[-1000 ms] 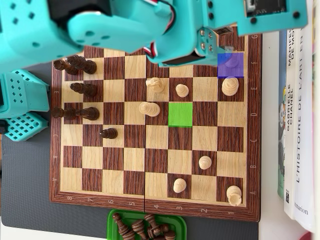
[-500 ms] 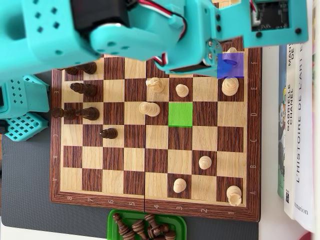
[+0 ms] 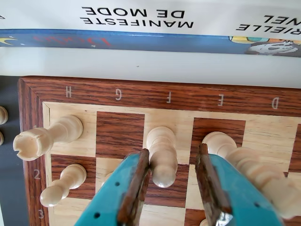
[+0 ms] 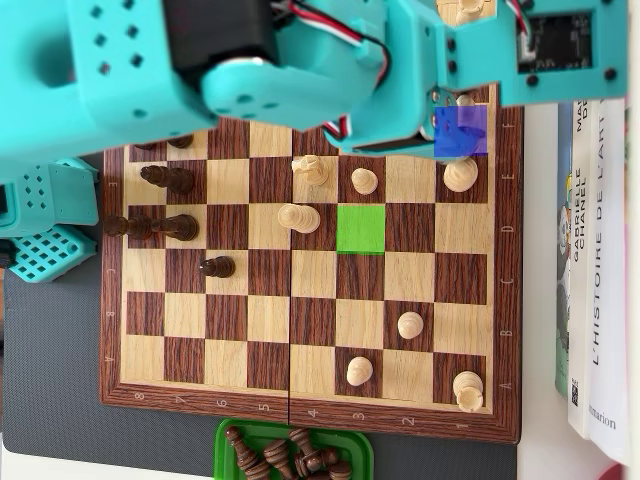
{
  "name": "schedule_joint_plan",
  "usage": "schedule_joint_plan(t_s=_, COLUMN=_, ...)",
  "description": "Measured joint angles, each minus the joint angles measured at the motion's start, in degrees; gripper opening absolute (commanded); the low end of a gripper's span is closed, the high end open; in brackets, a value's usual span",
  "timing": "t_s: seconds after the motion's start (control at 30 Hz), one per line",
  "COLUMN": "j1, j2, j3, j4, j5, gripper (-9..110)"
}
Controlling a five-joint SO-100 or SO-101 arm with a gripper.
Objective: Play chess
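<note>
My pincer (image 3: pixel 171 186) is hanging with jaws apart, straddling 1 upright white bishop (image 3: pixel 162 155) at frame centre, hugging the left finger.

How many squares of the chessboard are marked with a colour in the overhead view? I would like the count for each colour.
Green square: 1
Blue square: 1
Total: 2

- Both views are bright, with even, soft light.
- On the chessboard (image 4: pixel 310 330) in the overhead view, pieces cast only faint, short shadows.
- The turquoise arm (image 4: pixel 250 70) above the chessboard is blurred, out of focus.
- In the wrist view, the pincer (image 3: pixel 171 188) is slightly soft.
</note>
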Motion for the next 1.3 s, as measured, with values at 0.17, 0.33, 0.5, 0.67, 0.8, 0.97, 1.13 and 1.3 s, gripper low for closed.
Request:
schedule_joint_plan(t_s=0.17, j1=0.0, j2=-0.09, j3=0.0, j4=0.0, j5=0.0, gripper=15)
schedule_joint_plan(t_s=0.33, j1=0.0, j2=-0.09, j3=0.0, j4=0.0, j5=0.0, gripper=15)
schedule_joint_plan(t_s=0.5, j1=0.0, j2=-0.09, j3=0.0, j4=0.0, j5=0.0, gripper=11)
schedule_joint_plan(t_s=0.67, j1=0.0, j2=-0.09, j3=0.0, j4=0.0, j5=0.0, gripper=11)
schedule_joint_plan(t_s=0.8, j1=0.0, j2=-0.26, j3=0.0, j4=0.0, j5=0.0, gripper=8)
schedule_joint_plan(t_s=0.97, j1=0.0, j2=-0.26, j3=0.0, j4=0.0, j5=0.0, gripper=6)
schedule_joint_plan(t_s=1.13, j1=0.0, j2=-0.26, j3=0.0, j4=0.0, j5=0.0, gripper=6)
schedule_joint_plan(t_s=1.3, j1=0.0, j2=-0.26, j3=0.0, j4=0.0, j5=0.0, gripper=6)
